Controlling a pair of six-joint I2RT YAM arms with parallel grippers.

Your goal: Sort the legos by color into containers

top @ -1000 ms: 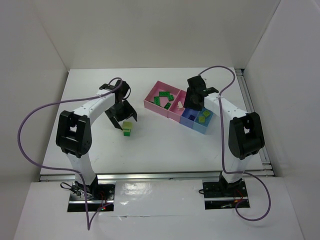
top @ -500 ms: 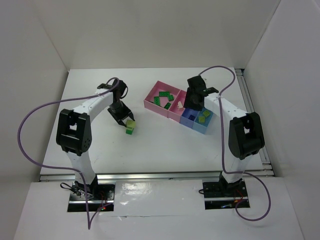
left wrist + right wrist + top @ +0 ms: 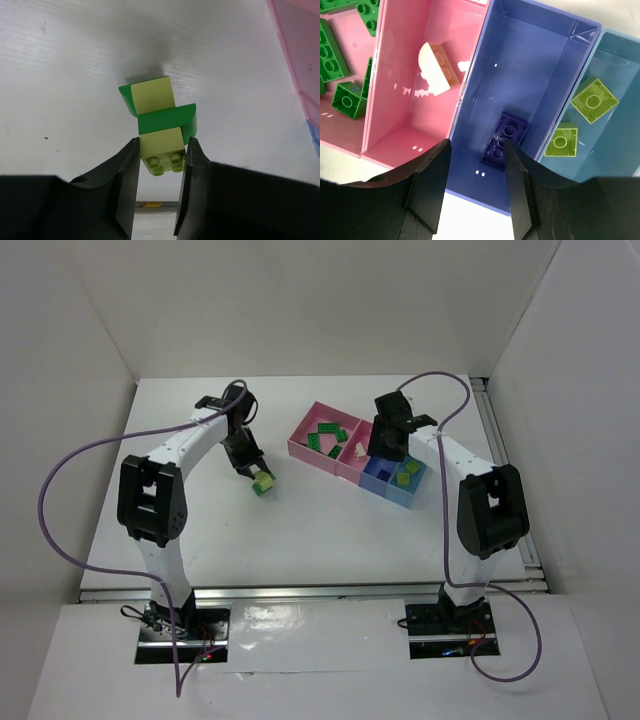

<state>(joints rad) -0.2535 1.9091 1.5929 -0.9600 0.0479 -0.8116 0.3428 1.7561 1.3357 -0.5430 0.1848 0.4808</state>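
Observation:
My left gripper [image 3: 161, 145] is shut on a yellow-green lego [image 3: 160, 149] that is stuck to a dark green lego [image 3: 167, 120] and a second yellow-green one [image 3: 152, 95]. This clump [image 3: 263, 483] hangs just above the table and casts a shadow. The containers stand at the right. Several green legos [image 3: 330, 55] lie in the wide pink bin [image 3: 300, 443]. A beige one [image 3: 437, 67] lies in the narrow pink bin [image 3: 410, 105]. A dark blue one [image 3: 506, 137] lies in the blue bin [image 3: 535, 60], and two yellow-green ones [image 3: 594, 100] in the light blue bin [image 3: 620, 60]. My right gripper [image 3: 475, 145] hovers open over the blue bin.
White walls close in the table on the left, back and right. A metal rail [image 3: 505, 455] runs along the right edge. Purple cables [image 3: 80, 465] loop off both arms.
The left gripper closed on the yellow-green brick and carried the clump up and slightly toward the back. The right arm stayed still.

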